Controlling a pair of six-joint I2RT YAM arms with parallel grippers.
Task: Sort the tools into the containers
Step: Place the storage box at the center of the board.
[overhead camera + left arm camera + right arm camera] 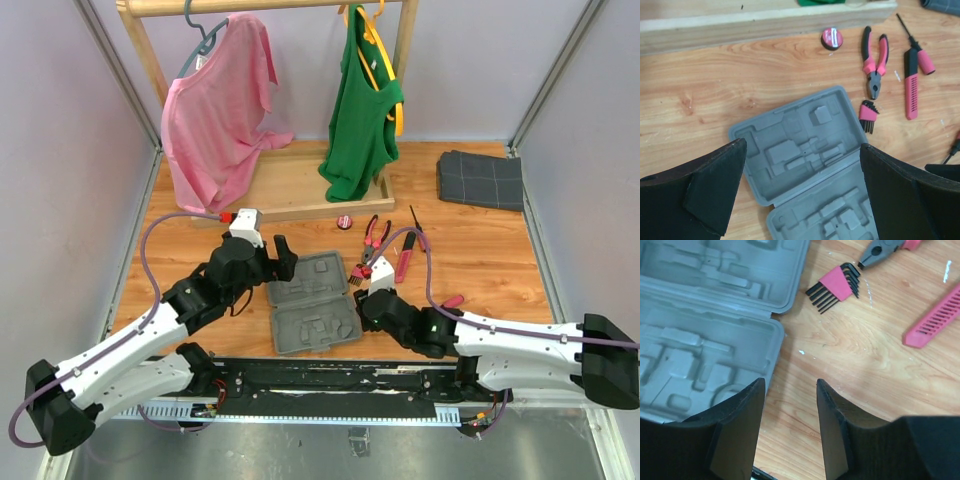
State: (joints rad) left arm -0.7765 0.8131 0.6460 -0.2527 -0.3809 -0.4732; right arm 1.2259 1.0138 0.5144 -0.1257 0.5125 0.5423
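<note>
On the wooden surface [490, 250] a flat grey moulded-plastic tool case [313, 303] lies open, its recesses bare. The left gripper [802, 150] hovers above it, jaws spread wide and empty, and the right gripper [790, 385] is just right of it, jaws parted, holding nothing. Beyond the case's right edge lie pink-handled pliers [875, 62] and a small fan of black hex keys [836, 284], probably best pinched across their flat pink holder.
</note>
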